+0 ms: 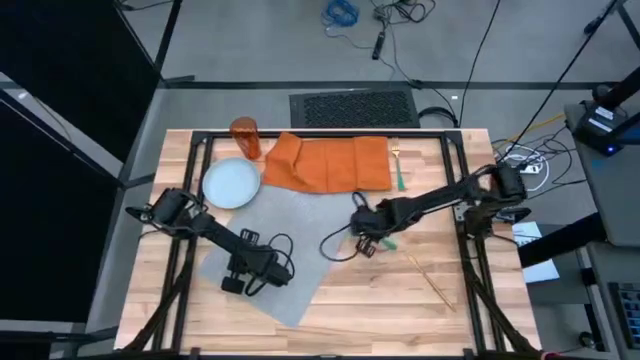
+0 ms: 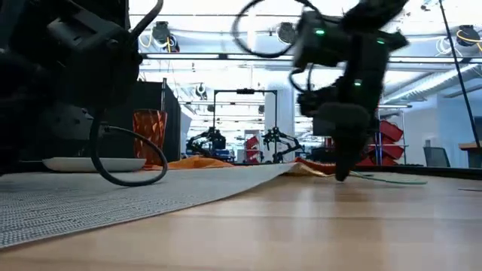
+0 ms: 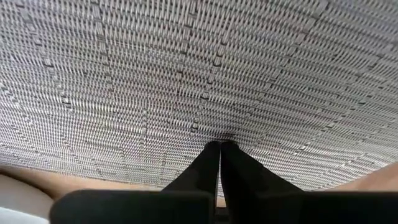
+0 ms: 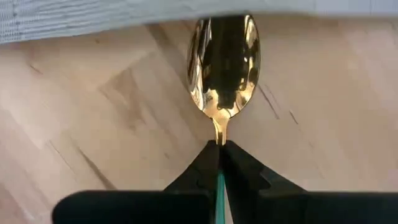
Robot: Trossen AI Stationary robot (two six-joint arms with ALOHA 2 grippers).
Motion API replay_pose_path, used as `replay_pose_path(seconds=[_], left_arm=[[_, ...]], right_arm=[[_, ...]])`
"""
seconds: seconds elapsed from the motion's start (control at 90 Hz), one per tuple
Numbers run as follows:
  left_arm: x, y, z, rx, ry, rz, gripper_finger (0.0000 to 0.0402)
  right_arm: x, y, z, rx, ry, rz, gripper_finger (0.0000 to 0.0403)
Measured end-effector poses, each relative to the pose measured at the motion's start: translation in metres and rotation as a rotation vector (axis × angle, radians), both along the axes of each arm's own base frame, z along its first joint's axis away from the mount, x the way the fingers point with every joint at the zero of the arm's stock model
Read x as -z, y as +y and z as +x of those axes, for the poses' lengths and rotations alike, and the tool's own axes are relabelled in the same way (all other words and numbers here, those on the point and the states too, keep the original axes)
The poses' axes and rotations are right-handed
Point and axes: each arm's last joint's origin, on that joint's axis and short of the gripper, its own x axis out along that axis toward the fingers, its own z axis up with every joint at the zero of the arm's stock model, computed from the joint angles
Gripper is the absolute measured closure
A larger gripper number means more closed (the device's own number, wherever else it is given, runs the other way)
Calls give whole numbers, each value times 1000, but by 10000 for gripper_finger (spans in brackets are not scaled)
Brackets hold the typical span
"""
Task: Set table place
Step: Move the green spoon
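Broadly, table [image 1: 330, 320]: light wood, carrying a setting only half arranged; placemat [image 1: 300, 225]: grey weave, lying askew at centre-left, one corner lifted toward the right arm, presumably awaiting straightening; napkin [image 1: 330, 163]: orange, spread along the far edge; plate [image 1: 231, 184]: pale blue, overlapping the mat's far corner; tumbler [image 1: 245, 137]: orange, just behind the plate; left gripper [image 3: 219, 146]: fingers pressed together, tips down on the mat, seemingly pinning it; right gripper [image 4: 219, 146]: clamped on a gold spoon [image 4: 224, 62] at the neck, bowl just beside the mat's edge.
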Motion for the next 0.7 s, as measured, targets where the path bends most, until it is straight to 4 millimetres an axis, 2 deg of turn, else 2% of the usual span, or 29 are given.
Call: replay_pose_path(seconds=[0.289,0.7], left_arm=[[0,0,0,18,3,-11,402],[0,0,0,24,4,-16,402]], right_arm=[[-5,-24,-37,235,30,-17,403],[-27,-46,-68,512,75,-35,403]])
